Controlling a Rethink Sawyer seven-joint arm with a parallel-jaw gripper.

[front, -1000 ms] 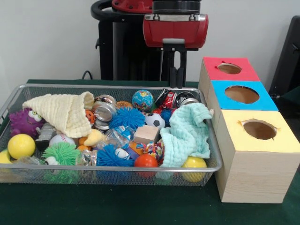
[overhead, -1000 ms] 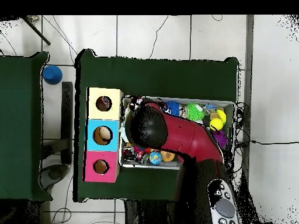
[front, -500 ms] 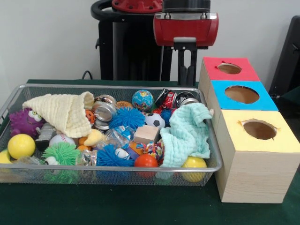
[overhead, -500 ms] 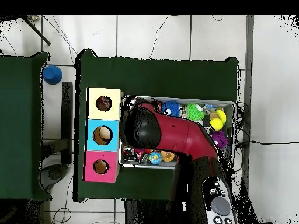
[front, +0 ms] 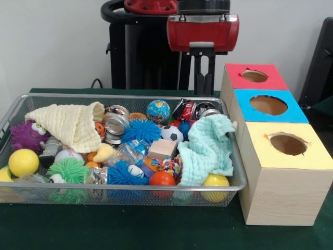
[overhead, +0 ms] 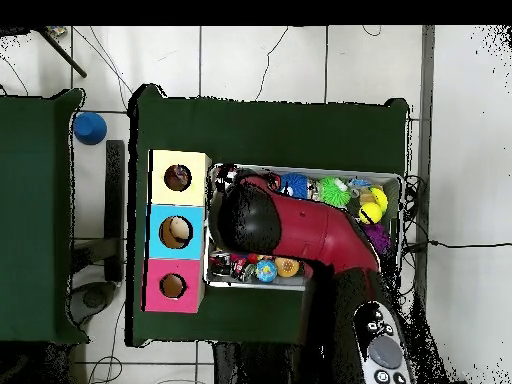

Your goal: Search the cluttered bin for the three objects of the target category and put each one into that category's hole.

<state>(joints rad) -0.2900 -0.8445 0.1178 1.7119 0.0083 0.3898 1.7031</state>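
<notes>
Looking for words, none can be read on any toy or box. A dark green cloth [front: 156,232] covers the table, a pale wall stands behind, and from above the floor [overhead: 260,60] is made of light tiles with thin cables lying on it. A second green table [overhead: 35,215] sits beside the first, and a small blue round thing [overhead: 89,127] rests on the floor between them.

A wire bin [front: 130,194] holds a big pile of toys. A cream cloth [front: 67,125] and a mint cloth [front: 208,148] lie over some of them, so what is under them is hidden. You can see a globe ball [front: 158,111], a spiky blue ball [front: 141,130], a small soccer ball [front: 171,134], a wooden block [front: 162,148], an orange ball [front: 162,178], a yellow ball [front: 23,162], a purple toy with eyes [front: 26,135], a fuzzy green toy [front: 67,171], shiny cans [front: 115,125] and a crushed red can.

Just beside the bin stand three wooden boxes in a row, each with a round hole: a red top [front: 255,76], a blue top [front: 269,105] and a yellow top [front: 289,144].

The gripper [front: 204,86] hangs above the far end of the bin, near the red box, holding nothing. Its two dark fingers [front: 200,78] look close together, but it is hard to tell how wide they are. From above, the red arm [overhead: 300,230] covers much of the bin.
</notes>
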